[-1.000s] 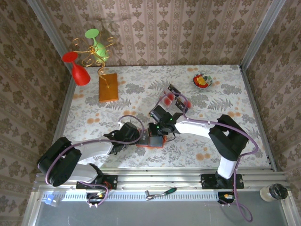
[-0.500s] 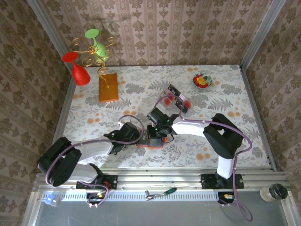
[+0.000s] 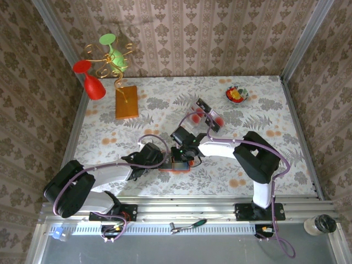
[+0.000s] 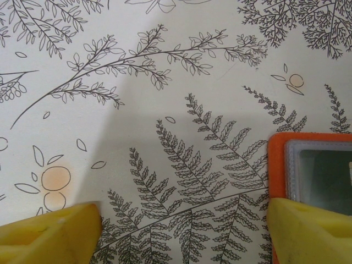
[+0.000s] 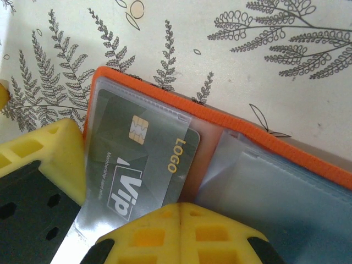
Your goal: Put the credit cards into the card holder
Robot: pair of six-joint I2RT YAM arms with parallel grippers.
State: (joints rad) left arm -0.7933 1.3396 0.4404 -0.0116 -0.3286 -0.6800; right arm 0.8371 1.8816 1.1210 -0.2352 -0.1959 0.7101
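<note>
Wallpaper [image 3: 220, 38] ringed your fern-printed table [image 3: 264, 110], where the card holder [image 5: 165, 93] lay open near the front edge, your left gripper [image 4: 181, 236] spread wide at its side and your right gripper [image 5: 181, 220] shut over a card [image 5: 143, 165] half tucked inside.

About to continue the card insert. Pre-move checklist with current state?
1. Card holder lying open on the table: ok.
2. Card under the clear sleeve: ok; fully seated: cannot tell, the gripper hides its lower end.
3. Right gripper shut at the card's lower end: ok.
4. Left gripper open, one finger at the holder's edge: ok; pinning it: cannot tell.
5. Remaining credit cards loaded: not ok, they lie on the table beyond the holder.
</note>
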